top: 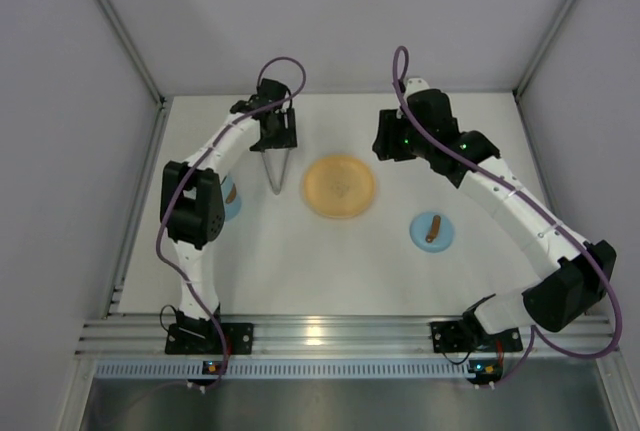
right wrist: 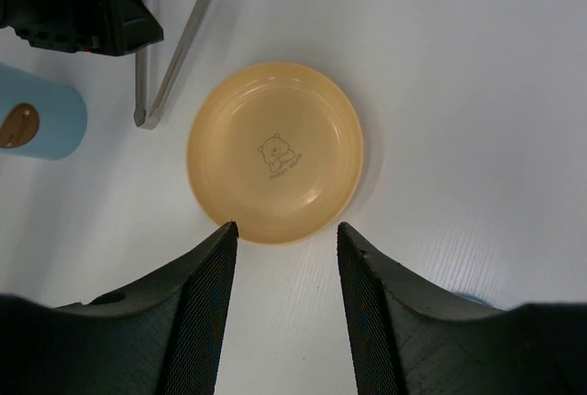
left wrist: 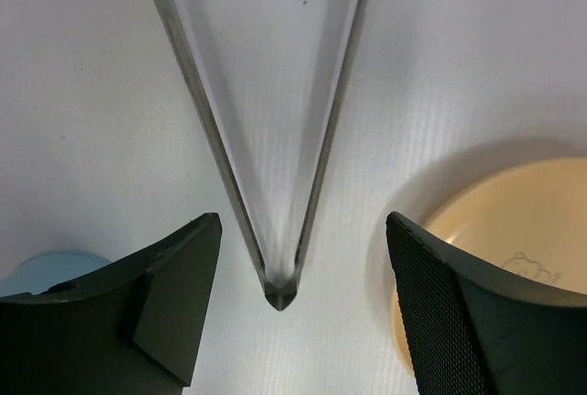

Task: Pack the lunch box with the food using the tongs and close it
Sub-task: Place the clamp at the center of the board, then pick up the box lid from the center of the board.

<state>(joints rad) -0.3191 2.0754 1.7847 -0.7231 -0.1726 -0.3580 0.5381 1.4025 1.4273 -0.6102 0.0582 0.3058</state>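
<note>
Top external view: two arms reach across a white table [top: 330, 261], one from each side of an orange plate [top: 340, 186].
Left gripper [left wrist: 301, 230]: open, the jaws spread wide and holding nothing.
Left fingers [left wrist: 170, 308]: dark pads standing on either side of the tongs' joint, with a gap between each pad and the metal.
Tongs [left wrist: 275, 257]: silver, lying flat on the table right under the left gripper. The closed point of the V sits between the fingers and the two arms spread away from the wrist camera.
Tub [top: 233, 198]: light blue, just to the left of the left gripper and back toward that arm's base, partly hidden by the arm in the top view.
Food [right wrist: 18, 126]: none shows in the right wrist view; whether any lies in the tub cannot be told.
Plate: just to the right of the left gripper and straight ahead of the right gripper, with a small bear drawing at its centre.
Right gripper [right wrist: 286, 228]: open, nothing between the jaws, hanging above the table at the plate's near rim.
Lid [top: 432, 230]: round and blue with a brown knob on top, flat on the table, well apart from the right gripper, back toward that arm's base.
</note>
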